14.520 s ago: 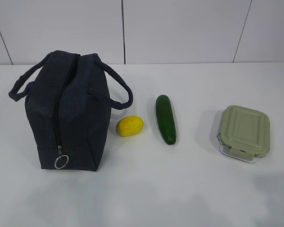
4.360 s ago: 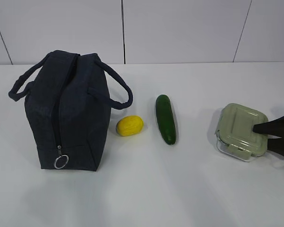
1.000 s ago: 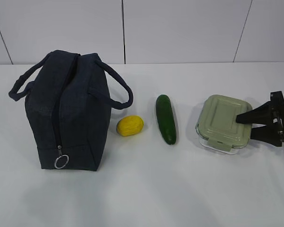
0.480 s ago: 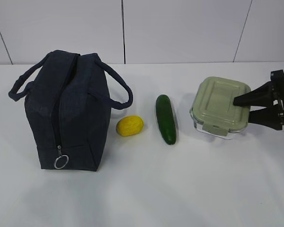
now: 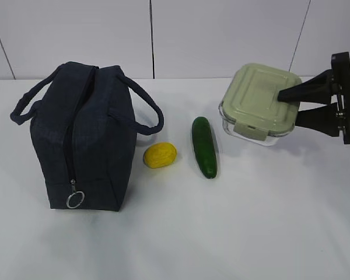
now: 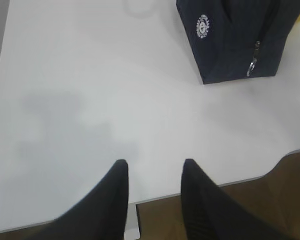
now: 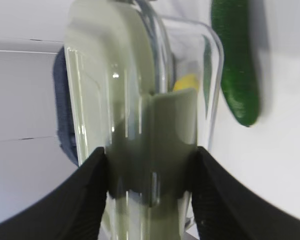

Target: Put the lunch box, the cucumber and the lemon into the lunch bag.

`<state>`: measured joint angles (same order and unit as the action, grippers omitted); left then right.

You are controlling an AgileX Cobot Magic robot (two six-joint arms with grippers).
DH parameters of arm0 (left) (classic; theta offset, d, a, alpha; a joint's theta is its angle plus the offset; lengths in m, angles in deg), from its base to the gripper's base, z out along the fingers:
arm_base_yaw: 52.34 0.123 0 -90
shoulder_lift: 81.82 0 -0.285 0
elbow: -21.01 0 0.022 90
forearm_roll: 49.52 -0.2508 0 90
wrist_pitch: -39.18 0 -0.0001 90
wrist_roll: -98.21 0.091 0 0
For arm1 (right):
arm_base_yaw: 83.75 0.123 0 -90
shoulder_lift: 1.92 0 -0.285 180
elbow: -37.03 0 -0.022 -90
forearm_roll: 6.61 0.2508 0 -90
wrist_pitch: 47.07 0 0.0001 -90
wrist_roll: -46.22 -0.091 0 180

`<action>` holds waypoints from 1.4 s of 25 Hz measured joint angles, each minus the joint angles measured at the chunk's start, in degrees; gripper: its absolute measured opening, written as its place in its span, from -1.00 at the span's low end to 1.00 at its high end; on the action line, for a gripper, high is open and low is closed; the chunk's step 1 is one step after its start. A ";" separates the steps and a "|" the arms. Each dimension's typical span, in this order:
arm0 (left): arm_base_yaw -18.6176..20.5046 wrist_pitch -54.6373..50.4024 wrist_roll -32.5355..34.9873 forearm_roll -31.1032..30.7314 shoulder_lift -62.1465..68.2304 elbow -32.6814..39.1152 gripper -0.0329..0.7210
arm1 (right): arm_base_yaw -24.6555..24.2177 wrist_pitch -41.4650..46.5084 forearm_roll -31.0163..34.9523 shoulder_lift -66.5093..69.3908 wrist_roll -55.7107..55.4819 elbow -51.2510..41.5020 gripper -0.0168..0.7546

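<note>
Over at the right of the exterior view, the right gripper (image 5: 287, 100) is clamped on the right-hand edge of the lunch box (image 5: 258, 103) and has lifted it clear of the table (image 5: 175, 233) — half a second ago it sat lower and further right, and now it hangs tilted in the air, just beyond the cucumber (image 5: 204, 146). The lemon (image 5: 160, 155) and cucumber lie where they were, between the box and the lunch bag (image 5: 81, 137), which stands upright with its zipper looking closed, pull ring low on the front. From the left wrist view, the left gripper (image 6: 152, 172) hangs over bare table with its jaws apart and nothing between them, the bag well ahead of it. From the right wrist view, the fingers pinch lid and clear base together at a latch. The carry toward the bag seems under way, but I'd judge the bag must be opened first.
</note>
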<state>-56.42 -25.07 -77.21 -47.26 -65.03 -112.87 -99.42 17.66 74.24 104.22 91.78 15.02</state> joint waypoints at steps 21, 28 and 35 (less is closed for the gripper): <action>0.00 10.43 -0.10 15.04 25.16 -6.69 -0.28 | 11.49 0.25 14.49 -4.59 -2.08 -0.12 0.01; 0.00 11.78 0.79 17.56 41.72 -15.47 -0.28 | 13.24 0.25 15.40 -4.59 -2.08 1.71 0.01; 0.00 11.78 1.48 17.83 58.43 -26.87 -0.19 | 15.39 0.46 15.75 -4.59 -2.08 6.41 0.01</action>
<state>-56.42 -13.29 -75.73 -29.43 -6.61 -139.75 -84.04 18.13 89.99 99.64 89.70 21.43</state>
